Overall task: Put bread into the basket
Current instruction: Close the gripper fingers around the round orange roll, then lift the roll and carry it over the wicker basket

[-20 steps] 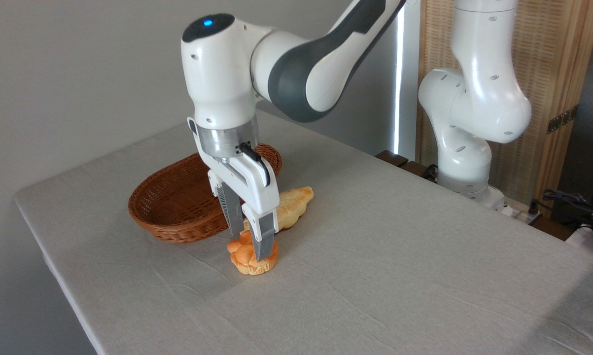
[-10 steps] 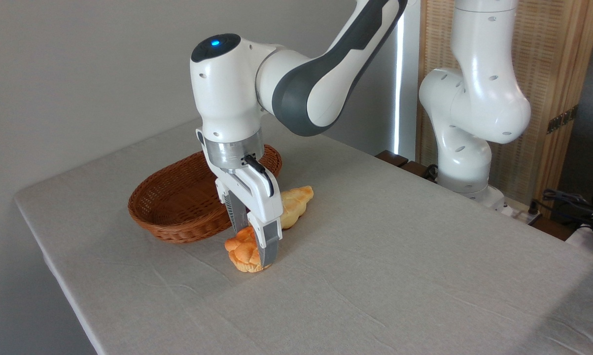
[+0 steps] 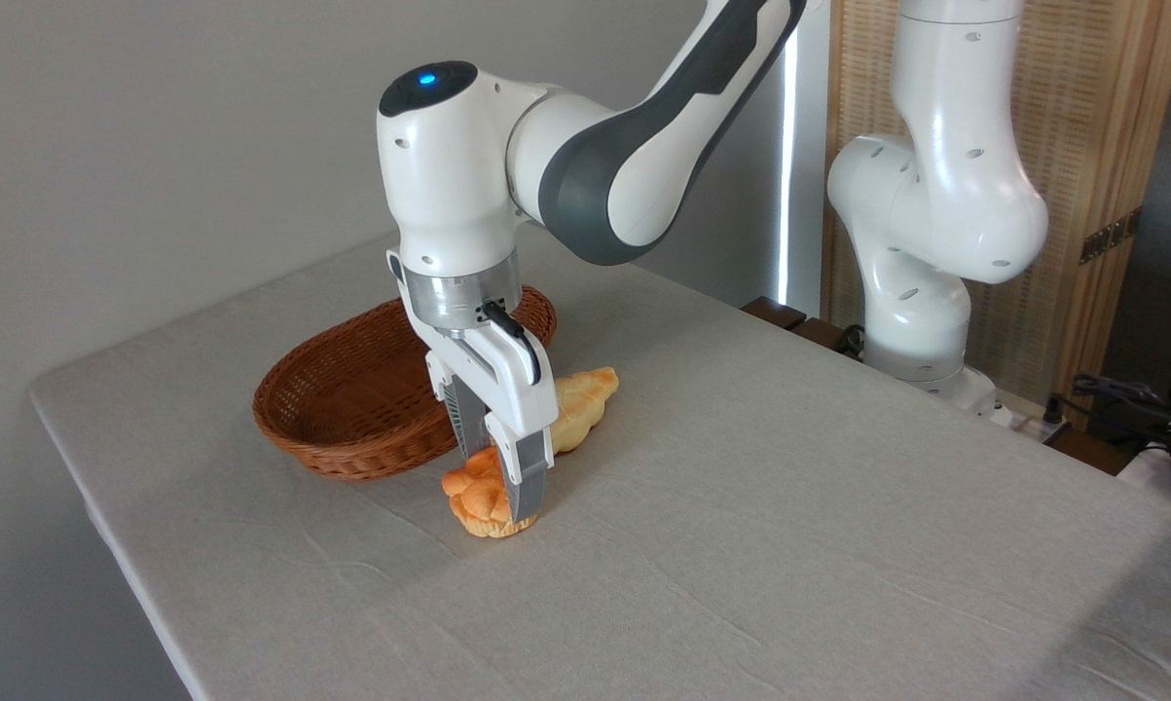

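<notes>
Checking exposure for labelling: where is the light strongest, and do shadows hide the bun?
Fixed camera: a blown-out bright strip behind the arm; soft daylight elsewhere. A faint shadow lies under the gripper; the bun and wicker basket stay sharp and readable.

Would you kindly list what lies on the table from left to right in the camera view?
Basket → bun, between the fingers of the gripper → pale braided loaf, all on the table.
</notes>
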`<act>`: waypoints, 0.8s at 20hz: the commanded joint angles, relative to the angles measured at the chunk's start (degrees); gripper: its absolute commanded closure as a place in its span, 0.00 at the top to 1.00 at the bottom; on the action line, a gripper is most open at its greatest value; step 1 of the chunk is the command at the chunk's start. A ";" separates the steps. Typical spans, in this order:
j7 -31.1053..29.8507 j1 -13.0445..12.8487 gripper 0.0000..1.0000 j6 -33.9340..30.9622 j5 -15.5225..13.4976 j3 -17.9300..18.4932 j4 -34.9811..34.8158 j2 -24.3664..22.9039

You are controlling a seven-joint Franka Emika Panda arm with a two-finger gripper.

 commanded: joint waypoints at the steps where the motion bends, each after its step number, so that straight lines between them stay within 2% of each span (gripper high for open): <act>1: 1.05 -0.20 0.41 0.72 0.09 0.77 -0.10 -1.49; 7: 0.52 -0.03 0.41 -0.33 0.17 0.86 1.47 -2.20; 13: -2.81 -0.46 0.46 -8.68 -0.53 -0.02 11.92 -2.90; 16: -8.42 -1.17 0.49 -8.86 -3.77 -4.31 14.66 -2.73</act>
